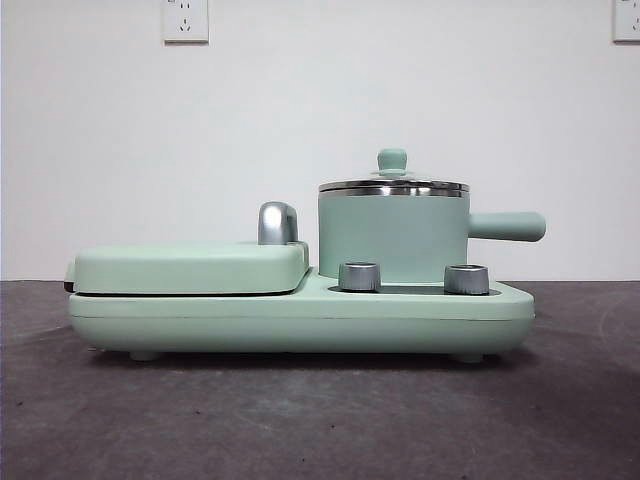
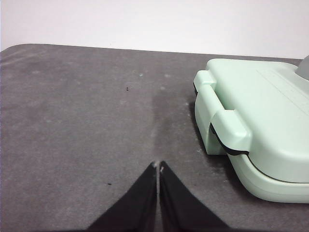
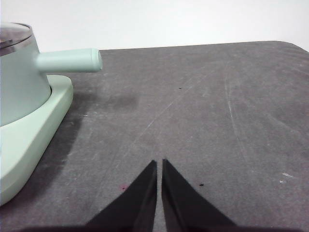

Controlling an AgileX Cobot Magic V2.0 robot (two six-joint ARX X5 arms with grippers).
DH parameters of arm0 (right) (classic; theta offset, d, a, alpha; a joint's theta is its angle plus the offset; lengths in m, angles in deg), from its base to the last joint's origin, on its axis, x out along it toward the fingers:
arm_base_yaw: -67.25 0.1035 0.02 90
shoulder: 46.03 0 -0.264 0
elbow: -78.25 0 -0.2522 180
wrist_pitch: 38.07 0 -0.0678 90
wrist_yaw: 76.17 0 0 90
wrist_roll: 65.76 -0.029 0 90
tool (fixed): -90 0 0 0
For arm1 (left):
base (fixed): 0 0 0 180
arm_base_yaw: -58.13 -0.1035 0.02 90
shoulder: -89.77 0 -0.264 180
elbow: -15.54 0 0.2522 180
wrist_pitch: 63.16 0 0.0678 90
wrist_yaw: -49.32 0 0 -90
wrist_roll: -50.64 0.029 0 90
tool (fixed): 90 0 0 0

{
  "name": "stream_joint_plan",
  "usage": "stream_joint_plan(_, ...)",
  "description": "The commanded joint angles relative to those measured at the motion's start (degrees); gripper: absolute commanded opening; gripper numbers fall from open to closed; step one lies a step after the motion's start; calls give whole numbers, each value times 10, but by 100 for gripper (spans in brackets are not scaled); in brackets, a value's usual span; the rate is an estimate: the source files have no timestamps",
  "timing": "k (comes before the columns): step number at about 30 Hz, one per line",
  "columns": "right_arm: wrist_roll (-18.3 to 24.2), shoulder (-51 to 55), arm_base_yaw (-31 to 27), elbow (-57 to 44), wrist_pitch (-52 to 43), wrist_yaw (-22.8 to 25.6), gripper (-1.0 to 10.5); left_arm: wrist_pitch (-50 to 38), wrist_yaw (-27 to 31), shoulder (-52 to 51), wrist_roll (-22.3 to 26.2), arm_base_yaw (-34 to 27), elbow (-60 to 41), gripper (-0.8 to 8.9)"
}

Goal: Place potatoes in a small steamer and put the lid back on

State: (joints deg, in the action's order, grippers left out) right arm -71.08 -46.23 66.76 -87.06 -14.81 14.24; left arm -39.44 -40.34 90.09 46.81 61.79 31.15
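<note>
Dark grey table (image 1: 300, 420) seen under everything. Mint-green cooker base (image 1: 300, 318) set on table, closed griddle plate (image 1: 190, 268) on 1 side, 2 steel dials (image 1: 360, 277) at front. Small steamer (image 1: 393, 238) stood upright on base beside griddle, straight handle pointed away from it. Lid (image 1: 393, 186) seated on steamer rim, green knob up. No potato seen in any view. Left tool (image 2: 158, 166) held low over bare table near griddle end, jaws together, nothing held. Right tool (image 3: 159, 164) held over table near steamer handle, jaws together, nothing held.

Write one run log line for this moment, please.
lid on steamer | no potato in view | left gripper shut, idle | right gripper shut, idle
</note>
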Motion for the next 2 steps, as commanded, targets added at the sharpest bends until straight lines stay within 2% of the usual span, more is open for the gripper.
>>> stream_joint_plan(1,4,0,-1,-2,-5,0,16,-9,3,-1,3,1,-11,5)
stream_joint_plan(2,4,0,-1,-2,-5,0,16,-9,3,-1,3,1,-11,5)
